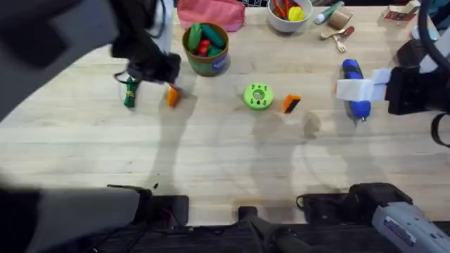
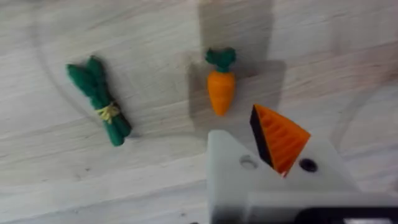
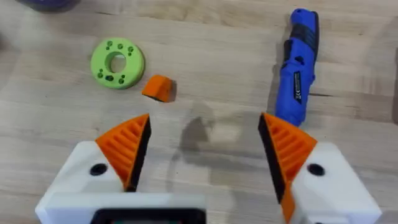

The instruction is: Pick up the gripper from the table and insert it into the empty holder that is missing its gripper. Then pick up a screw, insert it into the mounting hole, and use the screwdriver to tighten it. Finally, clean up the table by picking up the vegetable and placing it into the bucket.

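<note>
The small orange block [image 1: 291, 104] [image 3: 158, 88] lies on the table [image 1: 225, 154] beside a green disc [image 1: 258, 97] [image 3: 118, 60]. My left gripper [image 1: 163, 74] [image 2: 239, 134] hovers over the carrot [image 1: 171, 96] [image 2: 220, 87], shut and empty. It carries one orange fin next to a plain white holder [image 2: 227, 168]. The right gripper [image 1: 362, 84] [image 3: 205, 134] is open and empty, next to the blue screwdriver [image 1: 351, 70] [image 3: 298, 68]. The green bucket [image 1: 206, 60] stands behind the carrot.
A green leafy bundle [image 1: 130, 91] [image 2: 99, 99] lies left of the carrot. At the back are a pink pouch [image 1: 211, 13], a white bowl [image 1: 290, 24] of toy food and small tools [image 1: 337, 35]. The front half of the table is bare wood.
</note>
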Robot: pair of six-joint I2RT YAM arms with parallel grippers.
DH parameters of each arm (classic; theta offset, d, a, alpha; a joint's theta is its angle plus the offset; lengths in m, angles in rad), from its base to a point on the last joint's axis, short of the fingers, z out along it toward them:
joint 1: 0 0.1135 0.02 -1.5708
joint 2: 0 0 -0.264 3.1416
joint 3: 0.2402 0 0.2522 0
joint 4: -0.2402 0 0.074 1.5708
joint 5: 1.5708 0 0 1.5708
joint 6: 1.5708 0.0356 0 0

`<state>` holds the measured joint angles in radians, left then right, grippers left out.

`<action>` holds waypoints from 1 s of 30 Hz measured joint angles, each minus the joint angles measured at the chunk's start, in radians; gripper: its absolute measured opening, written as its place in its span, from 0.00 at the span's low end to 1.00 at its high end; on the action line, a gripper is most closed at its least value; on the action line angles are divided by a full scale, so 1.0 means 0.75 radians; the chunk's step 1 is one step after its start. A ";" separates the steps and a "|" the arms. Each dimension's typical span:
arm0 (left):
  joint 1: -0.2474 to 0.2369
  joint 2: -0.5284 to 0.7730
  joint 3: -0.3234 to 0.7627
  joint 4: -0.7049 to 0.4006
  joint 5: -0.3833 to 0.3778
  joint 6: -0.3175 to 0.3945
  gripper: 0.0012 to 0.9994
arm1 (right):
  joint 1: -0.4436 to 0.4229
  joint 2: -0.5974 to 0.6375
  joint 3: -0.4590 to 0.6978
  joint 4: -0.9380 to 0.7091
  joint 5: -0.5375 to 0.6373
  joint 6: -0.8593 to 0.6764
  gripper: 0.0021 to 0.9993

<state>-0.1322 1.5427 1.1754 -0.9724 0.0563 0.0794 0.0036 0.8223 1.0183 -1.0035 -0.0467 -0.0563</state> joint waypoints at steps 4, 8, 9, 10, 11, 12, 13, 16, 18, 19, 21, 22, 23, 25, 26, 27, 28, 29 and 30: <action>0.000 -0.237 0.015 -0.015 0.001 -0.001 0.00 | 0.000 0.000 0.000 0.000 0.000 0.000 0.99; 0.000 -0.388 0.019 -0.015 0.001 -0.001 0.00 | 0.000 0.000 0.000 0.000 0.000 0.000 0.99; 0.000 -0.411 0.019 -0.015 0.001 -0.001 0.00 | 0.000 0.000 0.000 0.000 0.000 0.000 0.99; 0.000 -0.431 0.019 -0.015 0.001 -0.001 0.00 | 0.000 0.000 0.000 0.000 0.000 0.000 0.99; 0.000 -0.446 0.019 -0.015 0.000 -0.001 0.00 | 0.000 0.000 0.000 0.000 0.000 0.000 0.99; 0.000 -0.456 0.019 -0.015 0.001 -0.001 0.00 | 0.000 0.000 0.000 0.000 0.000 0.000 0.99; 0.000 -0.463 0.019 -0.015 0.001 -0.001 0.00 | 0.000 0.000 0.000 0.000 0.000 0.000 0.99; 0.000 -0.469 0.019 -0.015 0.000 -0.001 0.00 | 0.000 0.000 0.000 0.000 0.000 0.000 0.99; 0.000 -0.469 0.019 -0.015 0.000 -0.001 0.00 | 0.000 0.000 0.000 0.000 0.000 0.000 0.99; 0.000 -0.469 0.019 -0.014 0.000 -0.001 0.00 | 0.000 0.000 0.000 0.000 0.000 0.000 0.99; 0.000 -0.469 0.019 -0.014 0.000 -0.001 0.00 | 0.000 0.000 0.000 0.000 0.000 0.000 0.99; 0.000 -0.469 0.019 -0.014 0.000 -0.001 0.00 | 0.000 0.000 0.000 0.000 0.000 0.000 0.99; 0.000 -0.469 0.019 -0.014 0.000 -0.001 0.00 | 0.000 0.000 0.000 0.000 0.000 0.000 0.99; 0.000 -0.469 0.019 -0.012 -0.001 0.000 0.26 | 0.000 0.000 0.000 0.000 0.000 0.000 0.99; 0.000 -0.469 0.019 -0.011 -0.001 -0.001 0.42 | 0.000 0.000 0.000 0.000 0.000 0.000 0.99; 0.000 -0.469 0.019 -0.011 -0.001 -0.001 0.56 | 0.000 0.000 0.000 0.000 0.000 0.000 0.99; 0.000 -0.469 0.019 -0.011 -0.001 -0.001 0.73 | 0.000 0.000 0.000 0.000 0.000 0.000 0.99; 0.000 -0.469 0.019 -0.011 -0.001 -0.001 0.88 | 0.000 0.000 0.000 0.000 0.000 0.000 0.99; 0.000 -0.469 0.019 -0.011 -0.001 -0.006 0.96 | 0.000 0.000 0.000 0.000 0.000 0.000 0.99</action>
<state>-0.1322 1.1912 1.1900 -0.9811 0.0557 0.0748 0.0036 0.8223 1.0183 -1.0035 -0.0467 -0.0563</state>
